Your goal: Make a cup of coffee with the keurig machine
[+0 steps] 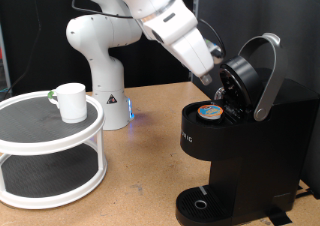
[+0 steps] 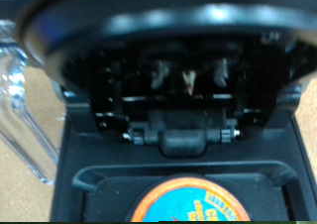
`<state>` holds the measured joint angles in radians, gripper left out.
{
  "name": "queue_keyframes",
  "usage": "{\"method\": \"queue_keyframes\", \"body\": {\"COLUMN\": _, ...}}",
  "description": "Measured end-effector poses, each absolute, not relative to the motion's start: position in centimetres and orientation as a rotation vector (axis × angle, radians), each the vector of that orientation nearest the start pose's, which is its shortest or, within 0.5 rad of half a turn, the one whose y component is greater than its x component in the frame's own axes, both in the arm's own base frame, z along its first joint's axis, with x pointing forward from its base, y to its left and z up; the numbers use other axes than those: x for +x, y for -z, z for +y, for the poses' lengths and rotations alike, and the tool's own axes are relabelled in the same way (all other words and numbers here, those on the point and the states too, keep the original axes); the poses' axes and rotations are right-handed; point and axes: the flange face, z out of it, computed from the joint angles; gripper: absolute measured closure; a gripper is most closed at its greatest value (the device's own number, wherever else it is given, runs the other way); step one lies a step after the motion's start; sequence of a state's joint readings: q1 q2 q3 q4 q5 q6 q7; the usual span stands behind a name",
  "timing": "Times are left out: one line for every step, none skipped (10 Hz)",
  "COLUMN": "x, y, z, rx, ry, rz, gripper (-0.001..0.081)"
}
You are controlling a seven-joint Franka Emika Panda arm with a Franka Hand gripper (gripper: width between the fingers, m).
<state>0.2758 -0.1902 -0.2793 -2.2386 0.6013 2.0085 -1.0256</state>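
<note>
The keurig machine [image 1: 245, 151] stands at the exterior view's right with its lid [image 1: 243, 78] raised and the silver handle [image 1: 266, 81] tipped back. A pod with a orange-and-blue top [image 1: 210, 111] sits in the open chamber. It also shows under the lid's underside in the wrist view as the pod [image 2: 188, 206]. My gripper [image 1: 220, 87] is right at the raised lid, just above the pod, its fingertips showing just left of the lid in the exterior view. The white cup [image 1: 70, 101] stands on the round stand at the exterior view's left, far from the gripper.
A white two-tier round stand [image 1: 40, 136] holds the cup on its top shelf. The arm's white base [image 1: 105, 86] rises behind it. The machine's clear water tank [image 2: 20, 95] shows beside the chamber. The round drip base [image 1: 200, 201] lies below the machine's head.
</note>
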Motion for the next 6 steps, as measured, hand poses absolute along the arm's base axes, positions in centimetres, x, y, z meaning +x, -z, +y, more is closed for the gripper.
{"method": "queue_keyframes", "body": {"x": 48.8, "y": -46.2, "z": 2.1, "rx": -2.375, "ry": 0.348, "rz": -0.935, "gripper": 0.0003}}
{"method": "queue_keyframes", "body": {"x": 48.7, "y": -47.4, "z": 1.5, "rx": -2.358, "ry": 0.377, "rz": -0.918, "gripper": 0.0003}}
{"method": "queue_keyframes", "body": {"x": 48.6, "y": -48.6, "z": 0.9, "rx": -2.352, "ry": 0.406, "rz": -0.913, "gripper": 0.0003}}
{"method": "queue_keyframes", "body": {"x": 48.6, "y": -49.7, "z": 0.5, "rx": -2.350, "ry": 0.428, "rz": -0.907, "gripper": 0.0003}}
{"method": "queue_keyframes", "body": {"x": 48.5, "y": -50.8, "z": 0.2, "rx": -2.345, "ry": 0.442, "rz": -0.902, "gripper": 0.0003}}
{"method": "queue_keyframes", "body": {"x": 48.4, "y": -51.7, "z": 0.0, "rx": -2.341, "ry": 0.452, "rz": -0.897, "gripper": 0.0003}}
